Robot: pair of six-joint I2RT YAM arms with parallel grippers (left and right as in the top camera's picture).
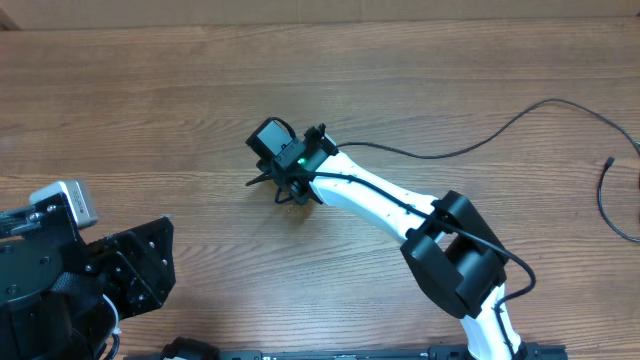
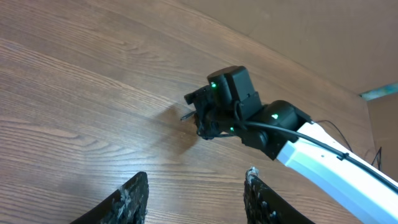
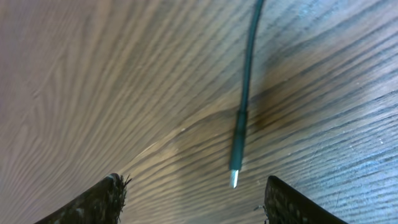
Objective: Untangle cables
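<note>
A thin black cable runs from the table's right edge in a curve to my right gripper at the centre, where its end is hidden under the gripper. In the right wrist view this cable lies on the wood with its small metal plug tip between the fingers of my open right gripper, touching neither. A second thin cable curves at the far right edge. My left gripper is open and empty, high at the front left, far from both cables.
The right arm's white links stretch from the front right to the centre. In the left wrist view the right gripper and its wrist camera sit ahead over bare wood. The table is brown wood.
</note>
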